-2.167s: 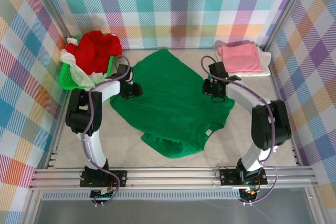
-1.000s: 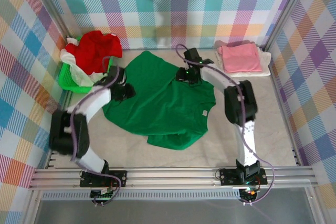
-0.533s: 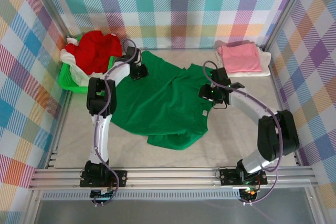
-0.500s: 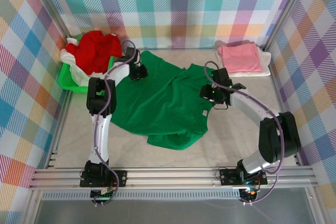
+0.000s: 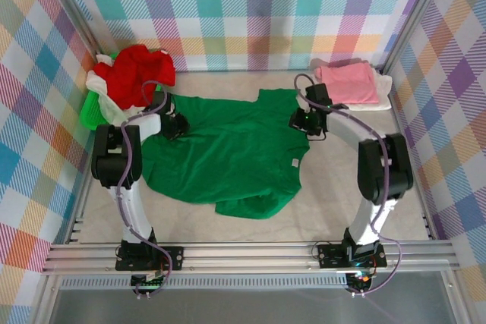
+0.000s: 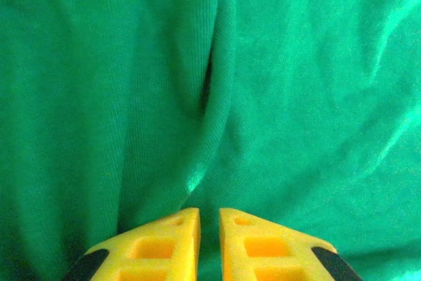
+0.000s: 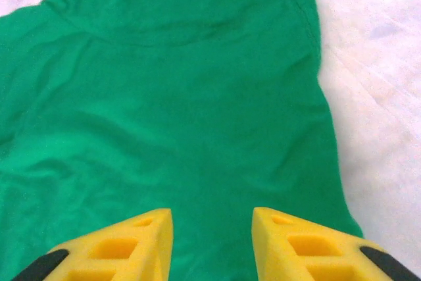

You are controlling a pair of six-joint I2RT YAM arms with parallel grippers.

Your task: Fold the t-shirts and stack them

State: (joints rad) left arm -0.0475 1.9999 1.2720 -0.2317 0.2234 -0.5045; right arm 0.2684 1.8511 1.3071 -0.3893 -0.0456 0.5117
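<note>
Top external: green t-shirt [image 5: 228, 158] pulled flatter, left gripper [image 5: 175, 126] pinching it, right gripper [image 5: 304, 121] spread.

Green t-shirt [image 5: 228, 153] lies spread, rumpled; pink t-shirt [image 5: 347, 83] folded beyond.

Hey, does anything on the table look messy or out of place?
The green t-shirt lies rumpled and crooked, its near edge bunched up. At the far left, a red shirt and a white shirt spill over the lime basket.
</note>
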